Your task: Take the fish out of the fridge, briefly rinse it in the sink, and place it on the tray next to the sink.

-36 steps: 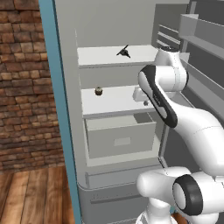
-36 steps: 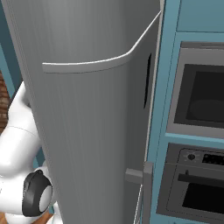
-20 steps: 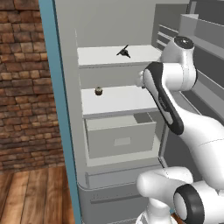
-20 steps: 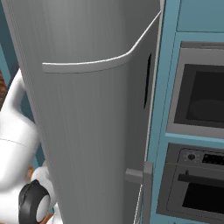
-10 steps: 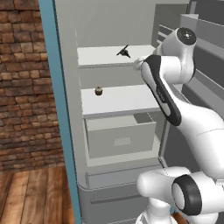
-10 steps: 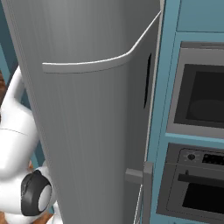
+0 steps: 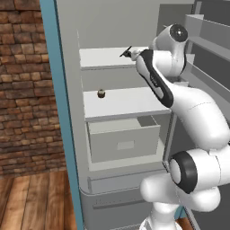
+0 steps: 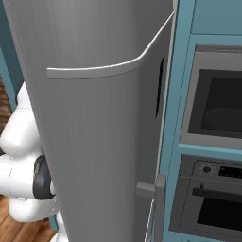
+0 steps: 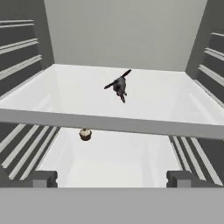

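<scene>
Dark grey fish on white shelf; brown cupcake below.

In the hand view, the fish lies on the upper shelf of the fridge, ahead of the wide-apart jaws and about centred between them. A cupcake sits on the shelf below, nearer the jaws and toward their left. A drawer sits under that shelf.
</scene>
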Robot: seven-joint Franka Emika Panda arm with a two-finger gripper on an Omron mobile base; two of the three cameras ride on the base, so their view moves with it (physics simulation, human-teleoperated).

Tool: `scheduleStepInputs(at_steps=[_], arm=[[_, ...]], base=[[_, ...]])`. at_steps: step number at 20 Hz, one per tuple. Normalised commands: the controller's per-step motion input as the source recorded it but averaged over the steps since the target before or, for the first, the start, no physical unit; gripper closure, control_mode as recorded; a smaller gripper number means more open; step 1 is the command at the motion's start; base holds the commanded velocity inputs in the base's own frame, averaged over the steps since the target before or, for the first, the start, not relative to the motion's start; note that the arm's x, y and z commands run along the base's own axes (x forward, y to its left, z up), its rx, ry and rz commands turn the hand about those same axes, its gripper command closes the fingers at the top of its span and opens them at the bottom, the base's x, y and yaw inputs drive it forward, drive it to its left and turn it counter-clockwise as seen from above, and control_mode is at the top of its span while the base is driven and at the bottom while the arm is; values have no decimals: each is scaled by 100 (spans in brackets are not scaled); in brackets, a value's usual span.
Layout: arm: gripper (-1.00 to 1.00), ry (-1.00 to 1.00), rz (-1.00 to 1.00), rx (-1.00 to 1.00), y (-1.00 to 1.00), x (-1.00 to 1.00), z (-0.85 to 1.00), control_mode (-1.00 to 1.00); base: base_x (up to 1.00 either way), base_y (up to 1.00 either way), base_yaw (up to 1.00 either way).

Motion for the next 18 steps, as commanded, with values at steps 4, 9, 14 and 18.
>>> scheduleStepInputs(at_steps=[4, 9, 14, 18], arm=[[-100, 3, 0, 1, 2, 16, -1, -100], [-100, 3, 0, 0, -1, 64, -7, -100], [-100, 0, 0, -1, 2, 39, -7, -100], [-100, 3, -6, 0, 18, 48, -10, -100]], base=[[0, 0, 0], [0, 0, 0], [0, 0, 0], [0, 0, 0]])
